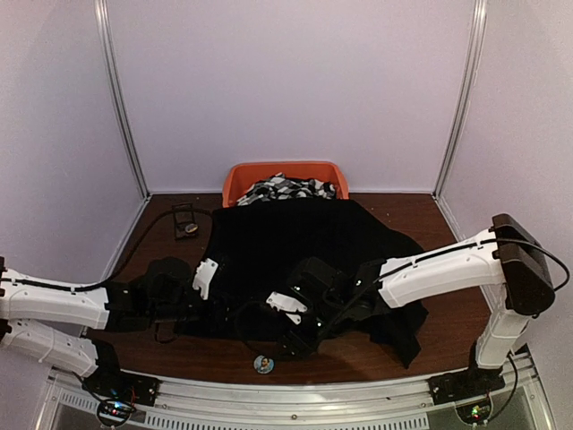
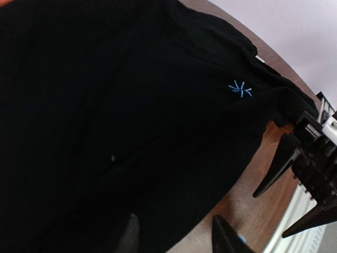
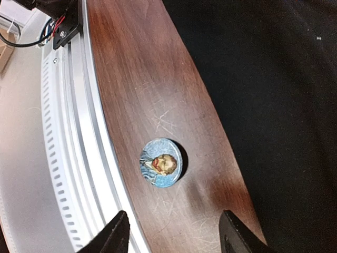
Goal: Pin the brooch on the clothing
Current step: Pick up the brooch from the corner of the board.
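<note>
**Top external.** The clothing [image 1: 295, 242] lies spread over the desk [image 1: 448, 224]. The brooch [image 1: 263, 363] sits on bare wood just off its near hem. The left end effector [image 1: 204, 278] is at the shirt's left edge and the right end effector [image 1: 291, 331] is near the brooch.

**Right wrist.** This view shows the brooch face up, ahead of parted, empty fingers [image 3: 113, 234]. To pick it well, centre on the disc, descend straight and close on its rim; so flat a disc may slip.

**Left wrist.** Only this view shows the blue starburst mark [image 2: 240, 88]. The left jaws are parted and hold nothing.
</note>
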You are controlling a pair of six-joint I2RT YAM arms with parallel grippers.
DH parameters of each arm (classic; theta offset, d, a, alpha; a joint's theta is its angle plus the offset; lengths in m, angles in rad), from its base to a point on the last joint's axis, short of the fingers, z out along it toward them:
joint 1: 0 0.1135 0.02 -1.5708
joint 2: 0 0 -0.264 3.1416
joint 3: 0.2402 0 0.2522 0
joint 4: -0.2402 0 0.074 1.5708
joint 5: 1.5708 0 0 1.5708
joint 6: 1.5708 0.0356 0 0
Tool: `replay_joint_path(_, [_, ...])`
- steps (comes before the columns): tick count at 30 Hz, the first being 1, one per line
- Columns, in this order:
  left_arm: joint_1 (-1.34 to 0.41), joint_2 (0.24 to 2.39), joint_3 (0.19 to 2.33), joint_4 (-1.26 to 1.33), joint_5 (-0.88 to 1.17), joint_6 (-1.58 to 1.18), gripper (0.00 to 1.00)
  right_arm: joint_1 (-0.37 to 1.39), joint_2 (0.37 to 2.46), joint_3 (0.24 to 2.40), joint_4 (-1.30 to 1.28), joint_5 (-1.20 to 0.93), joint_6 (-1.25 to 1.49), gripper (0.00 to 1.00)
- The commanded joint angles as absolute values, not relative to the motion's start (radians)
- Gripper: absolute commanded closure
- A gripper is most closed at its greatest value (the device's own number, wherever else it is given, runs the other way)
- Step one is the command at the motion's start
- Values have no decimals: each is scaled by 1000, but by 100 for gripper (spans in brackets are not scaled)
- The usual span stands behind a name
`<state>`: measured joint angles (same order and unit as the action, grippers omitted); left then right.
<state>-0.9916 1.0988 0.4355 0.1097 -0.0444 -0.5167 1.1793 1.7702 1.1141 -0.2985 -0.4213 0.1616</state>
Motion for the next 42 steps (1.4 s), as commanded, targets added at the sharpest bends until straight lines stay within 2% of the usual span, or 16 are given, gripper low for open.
replay_joint_path(1, [-1007, 1141, 465, 86, 96, -620, 69, 1152, 1747, 1075, -223, -501, 363, 41])
replay_joint_path(5, [-1013, 1161, 459, 75, 135, -634, 94, 1118, 1751, 1039, -156, -538, 490, 41])
replay_joint_path(7, [-1018, 1178, 461, 79, 159, -639, 100, 1097, 1748, 1020, -112, -559, 533, 42])
replay_joint_path(14, [-1063, 1285, 523, 86, 327, -591, 100, 1084, 1794, 1037, -97, -614, 604, 47])
replay_joint_path(22, [-1150, 1372, 553, 17, 402, -584, 100, 1087, 1804, 997, -32, -663, 661, 50])
replay_joint_path(30, [-1150, 1303, 473, 15, 316, -675, 100, 1087, 1835, 975, -3, -664, 685, 51])
replay_joint_path(37, [-1150, 1360, 453, 23, 298, -715, 100, 1089, 1877, 990, 33, -690, 706, 52])
replay_joint_path(42, [-1150, 1394, 437, 84, 286, -751, 100, 1089, 1914, 994, 61, -722, 728, 56])
